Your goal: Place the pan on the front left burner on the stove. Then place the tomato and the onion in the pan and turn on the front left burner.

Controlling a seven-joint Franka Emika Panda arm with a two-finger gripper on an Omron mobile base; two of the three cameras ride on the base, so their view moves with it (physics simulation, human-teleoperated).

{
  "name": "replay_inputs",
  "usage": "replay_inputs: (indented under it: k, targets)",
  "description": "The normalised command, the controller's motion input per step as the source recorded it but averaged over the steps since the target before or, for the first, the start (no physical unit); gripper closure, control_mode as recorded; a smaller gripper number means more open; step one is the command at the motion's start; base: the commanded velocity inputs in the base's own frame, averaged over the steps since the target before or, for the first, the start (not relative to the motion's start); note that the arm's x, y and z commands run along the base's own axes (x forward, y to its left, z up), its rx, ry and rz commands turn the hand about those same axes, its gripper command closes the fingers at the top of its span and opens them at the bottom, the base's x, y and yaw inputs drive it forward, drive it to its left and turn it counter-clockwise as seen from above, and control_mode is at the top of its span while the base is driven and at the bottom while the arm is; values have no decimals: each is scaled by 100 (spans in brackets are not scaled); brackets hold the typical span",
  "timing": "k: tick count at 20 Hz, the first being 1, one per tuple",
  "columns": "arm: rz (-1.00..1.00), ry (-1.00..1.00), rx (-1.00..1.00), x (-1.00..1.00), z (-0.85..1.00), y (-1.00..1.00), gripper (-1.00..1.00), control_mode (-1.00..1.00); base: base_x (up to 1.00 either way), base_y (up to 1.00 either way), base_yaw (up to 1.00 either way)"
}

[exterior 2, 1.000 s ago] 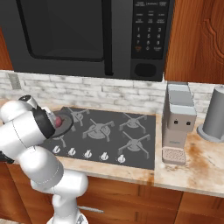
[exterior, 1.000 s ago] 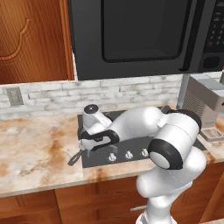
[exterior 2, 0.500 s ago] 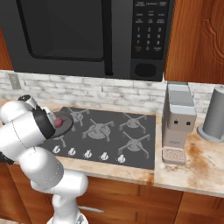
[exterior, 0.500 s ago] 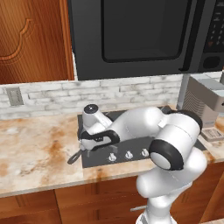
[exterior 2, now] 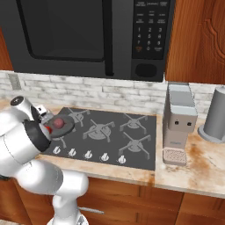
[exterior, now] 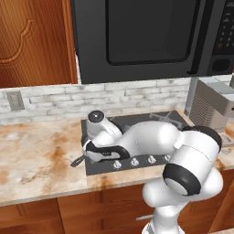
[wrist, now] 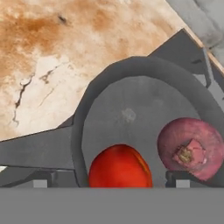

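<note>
The pan (wrist: 131, 105) sits at the stove's (exterior 2: 112, 145) front left corner, over the front left burner, which it hides. Its handle (exterior: 77, 161) points left over the counter. Inside it lie the bright red tomato (wrist: 120, 166) and, to its right in the hand view, the purple-maroon onion (wrist: 192, 146). My gripper (wrist: 113, 181) hangs just above the pan, open, its fingertips (wrist: 41, 179) standing clear on either side of the tomato. In the right base view the pan (exterior 2: 66, 127) holds a dull red ball, partly behind my arm.
A row of silvery knobs (exterior 2: 88, 154) lines the stove's front edge. A grey boxy appliance (exterior 2: 178, 123) and a grey canister (exterior 2: 215, 116) stand to the right. The microwave (exterior 2: 88, 35) hangs overhead. Marble counter (exterior: 36, 160) stretches left of the stove.
My jaws have spread wider around the tomato. The arm has shifted; the pan and the base views have kept their places.
</note>
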Motion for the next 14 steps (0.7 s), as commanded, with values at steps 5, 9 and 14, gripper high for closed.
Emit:
replay_inputs:
  k: [5, 9, 14]
  targets:
    - [0, -13, 4, -28, 41, -13, -100, -100, 0, 0, 0]
    - [0, -5, 12, -30, 81, -32, -100, -100, 0, 0, 0]
    - [0, -2, 17, -27, 75, -51, -100, -100, 0, 0, 0]
